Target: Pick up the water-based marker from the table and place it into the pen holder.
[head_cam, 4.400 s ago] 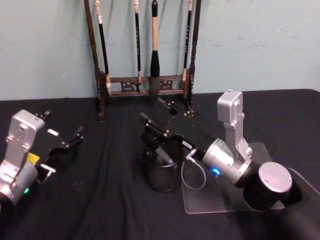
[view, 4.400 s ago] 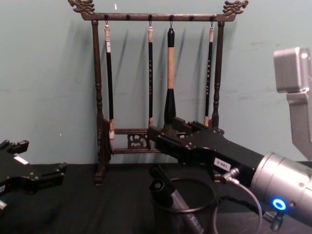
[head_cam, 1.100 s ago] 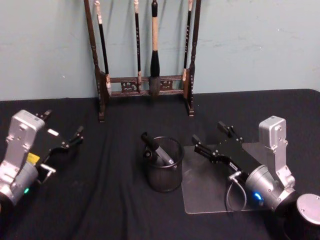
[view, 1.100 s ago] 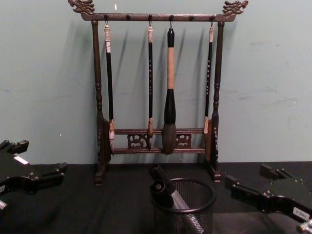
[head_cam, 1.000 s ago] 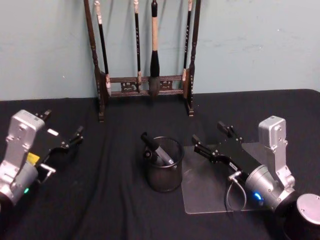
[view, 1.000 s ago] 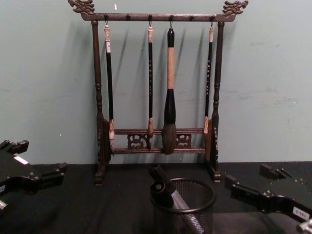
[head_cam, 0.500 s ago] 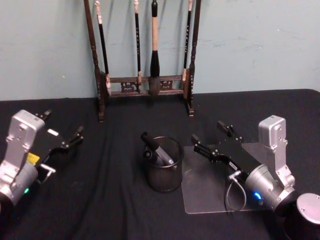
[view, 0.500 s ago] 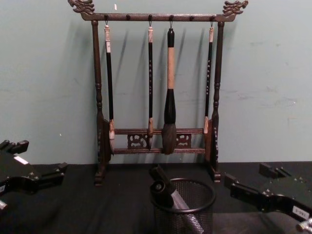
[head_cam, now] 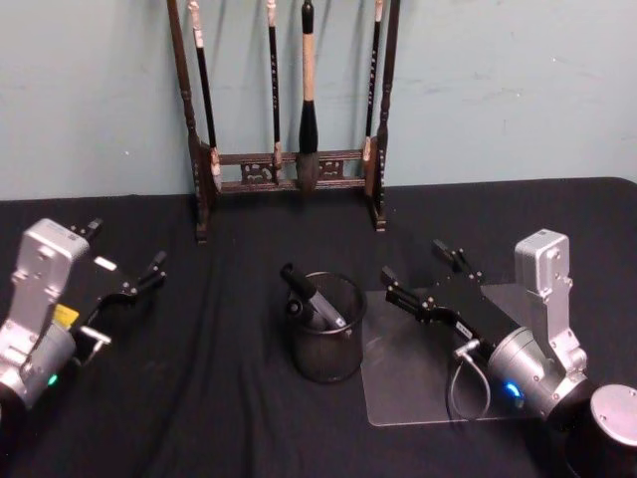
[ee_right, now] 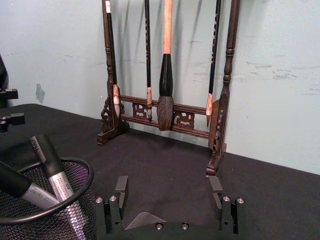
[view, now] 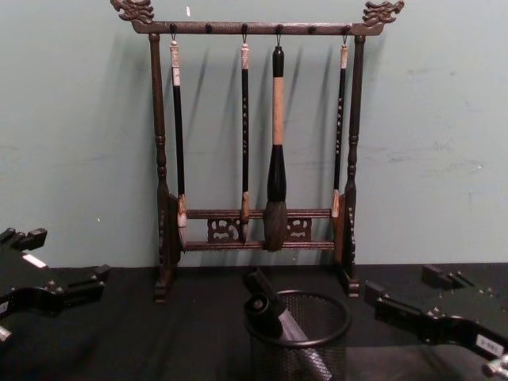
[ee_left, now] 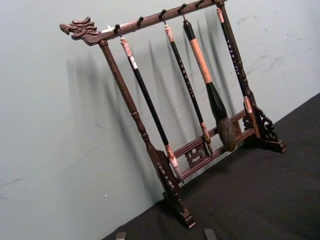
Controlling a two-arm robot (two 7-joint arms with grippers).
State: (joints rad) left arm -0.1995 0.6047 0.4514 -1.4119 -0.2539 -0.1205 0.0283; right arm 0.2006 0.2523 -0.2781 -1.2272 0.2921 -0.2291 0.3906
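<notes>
My right gripper (head_cam: 426,279) hangs low over a clear plastic sheet (head_cam: 413,383) on the black table (head_cam: 219,398), its fingers (ee_right: 121,186) spread wide with nothing between them. It sits just to the right of the pen holder (head_cam: 326,339) and apart from it. My left gripper (head_cam: 124,261) is parked off to the left side of the table, well away from the holder, its fingers also apart and empty.

The pen holder stands upright near the middle of the table, its near right side at the sheet's left edge. The marker (head_cam: 311,302) is already inside it, leaning so that its dark cap end pokes up past the rim toward the left. From my right wrist camera I see two grey-barrelled markers with dark caps in the cup, one (ee_right: 52,167) steeper, the other (ee_right: 22,187) lying lower across it.

Farther back, against the pale green wall (head_cam: 518,90), stands a dark wooden rack (view: 254,119) with four brushes (view: 275,151) hanging from its top bar.
</notes>
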